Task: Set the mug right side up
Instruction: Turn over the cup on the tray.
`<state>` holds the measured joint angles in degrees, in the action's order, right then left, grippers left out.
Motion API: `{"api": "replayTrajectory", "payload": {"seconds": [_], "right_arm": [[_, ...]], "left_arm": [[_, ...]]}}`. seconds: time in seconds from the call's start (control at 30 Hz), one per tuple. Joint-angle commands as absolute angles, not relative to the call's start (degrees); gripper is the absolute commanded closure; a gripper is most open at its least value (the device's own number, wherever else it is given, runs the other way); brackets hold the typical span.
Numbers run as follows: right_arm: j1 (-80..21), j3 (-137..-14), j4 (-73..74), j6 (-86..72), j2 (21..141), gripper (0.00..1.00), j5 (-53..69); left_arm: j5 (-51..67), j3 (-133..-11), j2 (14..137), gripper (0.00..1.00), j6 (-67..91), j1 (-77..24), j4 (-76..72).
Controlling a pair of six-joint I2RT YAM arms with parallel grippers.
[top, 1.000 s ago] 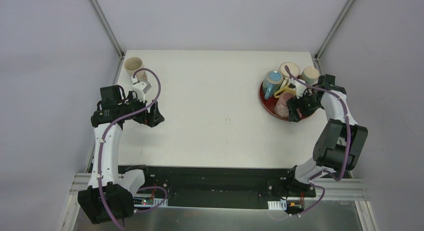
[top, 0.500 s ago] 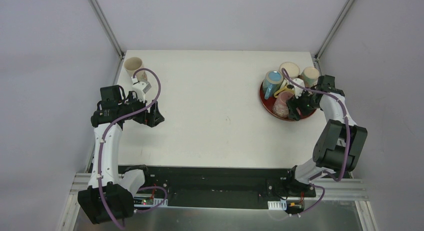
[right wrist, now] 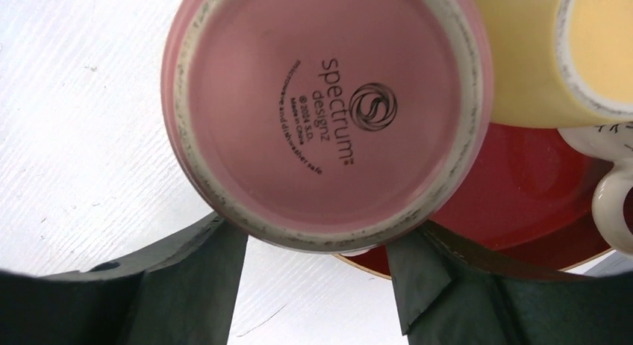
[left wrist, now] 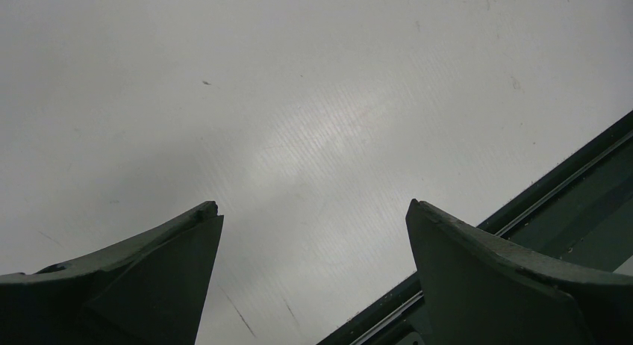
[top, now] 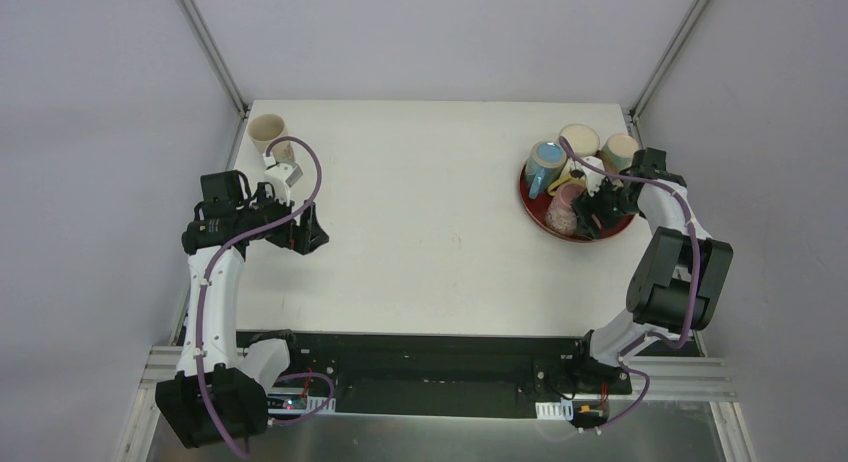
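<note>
Upside-down pink mug (right wrist: 328, 113), handle hidden, at left edge of tray (right wrist: 537, 188); right gripper (right wrist: 321, 225) at its right side, grip unclear; left gripper (left wrist: 313, 214) spread wide, empty.

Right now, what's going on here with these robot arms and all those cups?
The right end effector sits at a pink mug that stands upside down at the edge of a red plate crowded with other mugs. Its fingers are both at the mug's right side; whether they grip it yet is unclear. The left end effector hangs open over the table, holding nothing. The mug is not yet turned upright.
</note>
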<state>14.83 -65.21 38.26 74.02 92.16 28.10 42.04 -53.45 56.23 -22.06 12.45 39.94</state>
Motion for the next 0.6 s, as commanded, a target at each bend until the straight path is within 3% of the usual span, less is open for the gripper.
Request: {"api": "replayTrajectory", "payload": {"seconds": [0.0,0.13,0.43,0.57], "right_arm": [[14.6,-69.3,41.7,78.1,93.9,0.33,32.2],[14.5,-69.6,42.1,78.6,94.5,0.50,32.5],[14.3,-68.5,42.3,79.7,94.5,0.56,32.1],[13.9,-67.5,41.3,79.8,94.5,0.53,31.3]], "left_arm": [[44.3,-52.9,55.5,0.01,-23.2,12.5,40.0],[44.3,-52.8,55.4,0.01,-23.3,12.6,40.0],[44.5,-52.9,55.8,0.01,-23.3,12.6,40.0],[44.5,-52.8,55.7,0.01,-23.2,12.6,40.0]]}}
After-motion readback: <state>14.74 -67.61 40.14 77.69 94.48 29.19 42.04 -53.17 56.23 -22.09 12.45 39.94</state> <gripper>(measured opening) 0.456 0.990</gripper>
